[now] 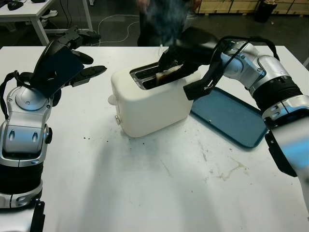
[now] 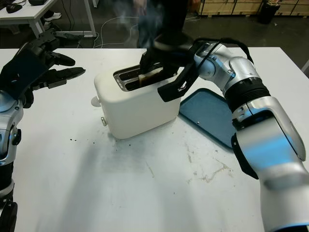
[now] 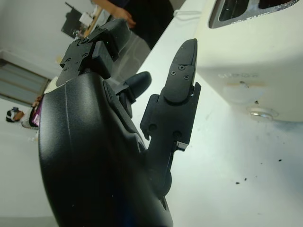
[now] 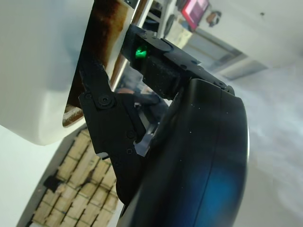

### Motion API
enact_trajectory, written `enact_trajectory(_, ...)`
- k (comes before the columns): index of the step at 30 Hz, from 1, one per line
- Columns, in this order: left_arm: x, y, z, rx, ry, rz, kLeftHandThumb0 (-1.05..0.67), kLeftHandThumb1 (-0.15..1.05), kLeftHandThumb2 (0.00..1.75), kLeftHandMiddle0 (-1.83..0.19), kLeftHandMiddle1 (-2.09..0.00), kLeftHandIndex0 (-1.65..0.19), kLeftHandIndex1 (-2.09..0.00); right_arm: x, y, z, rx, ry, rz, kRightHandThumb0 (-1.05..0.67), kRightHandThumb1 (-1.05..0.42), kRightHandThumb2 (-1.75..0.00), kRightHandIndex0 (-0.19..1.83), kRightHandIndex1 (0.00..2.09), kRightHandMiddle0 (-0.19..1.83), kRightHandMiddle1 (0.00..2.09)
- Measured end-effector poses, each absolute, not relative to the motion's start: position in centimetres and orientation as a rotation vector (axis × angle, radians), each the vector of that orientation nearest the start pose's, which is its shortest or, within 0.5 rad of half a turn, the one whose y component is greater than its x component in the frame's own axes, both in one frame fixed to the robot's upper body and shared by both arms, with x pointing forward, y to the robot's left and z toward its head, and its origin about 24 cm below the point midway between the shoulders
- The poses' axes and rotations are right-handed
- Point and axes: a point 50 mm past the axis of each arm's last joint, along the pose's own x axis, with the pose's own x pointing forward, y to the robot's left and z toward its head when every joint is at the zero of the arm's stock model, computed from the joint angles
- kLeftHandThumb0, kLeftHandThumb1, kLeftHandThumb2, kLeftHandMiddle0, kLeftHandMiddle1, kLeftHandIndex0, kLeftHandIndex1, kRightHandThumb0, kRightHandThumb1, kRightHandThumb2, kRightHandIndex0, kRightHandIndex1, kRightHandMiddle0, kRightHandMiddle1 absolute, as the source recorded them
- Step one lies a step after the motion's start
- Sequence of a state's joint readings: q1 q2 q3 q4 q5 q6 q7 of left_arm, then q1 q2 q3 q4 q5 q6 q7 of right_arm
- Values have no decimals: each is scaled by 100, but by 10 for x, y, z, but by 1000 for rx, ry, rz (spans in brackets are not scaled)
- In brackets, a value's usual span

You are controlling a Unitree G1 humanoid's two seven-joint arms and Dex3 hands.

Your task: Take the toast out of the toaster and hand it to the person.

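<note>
A white toaster (image 1: pixel 149 104) stands mid-table, and a browned toast (image 1: pixel 165 77) sticks up out of one of its top slots. My right hand (image 1: pixel 171 67) reaches in from the right over the slot, its black fingers closing around the toast. The wrist camera's black bracket hangs down by the toaster's right end. In the right wrist view a finger (image 4: pixel 106 118) lies against the toast's brown crust (image 4: pixel 106 23). My left hand (image 1: pixel 91 55) is open, raised above the table to the left of the toaster and apart from it.
A person in dark clothes (image 1: pixel 164 21) stands at the table's far edge behind the toaster. A blue tray (image 1: pixel 231 116) lies flat to the right of the toaster, under my right forearm. Crumbs dot the white tabletop (image 1: pixel 145 183). A desk (image 1: pixel 29 12) stands far left.
</note>
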State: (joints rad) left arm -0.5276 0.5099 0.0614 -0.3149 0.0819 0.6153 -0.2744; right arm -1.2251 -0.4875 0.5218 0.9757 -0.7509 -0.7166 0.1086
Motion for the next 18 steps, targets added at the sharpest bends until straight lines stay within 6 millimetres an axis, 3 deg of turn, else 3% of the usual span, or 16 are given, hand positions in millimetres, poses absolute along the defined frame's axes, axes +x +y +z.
enact_trajectory(3, 305, 200, 226, 556, -189, -96, -26, 88, 12, -5, -127, -16, -75, 391, -102, 223, -1581, -698, 660, -62, -76, 0, 87, 165, 128, 23)
enact_trajectory(5, 304, 199, 226, 556, -190, -96, -24, 88, 12, -5, -127, -16, -75, 391, -101, 224, -1583, -704, 656, -64, -76, 0, 94, 170, 118, 60)
enact_trajectory(7, 304, 199, 226, 556, -190, -96, -23, 88, 12, -4, -127, -16, -76, 392, -101, 225, -1581, -713, 648, -66, -77, 0, 98, 173, 114, 80)
enact_trajectory(14, 304, 200, 226, 556, -189, -96, -23, 88, 13, -5, -127, -16, -76, 390, -103, 222, -1609, -773, 643, -73, -84, -1, 109, 169, 112, 99)
enact_trajectory(18, 304, 200, 226, 556, -189, -96, -23, 88, 13, -4, -126, -16, -75, 390, -105, 221, -1601, -785, 630, -73, -88, -1, 116, 174, 99, 156)
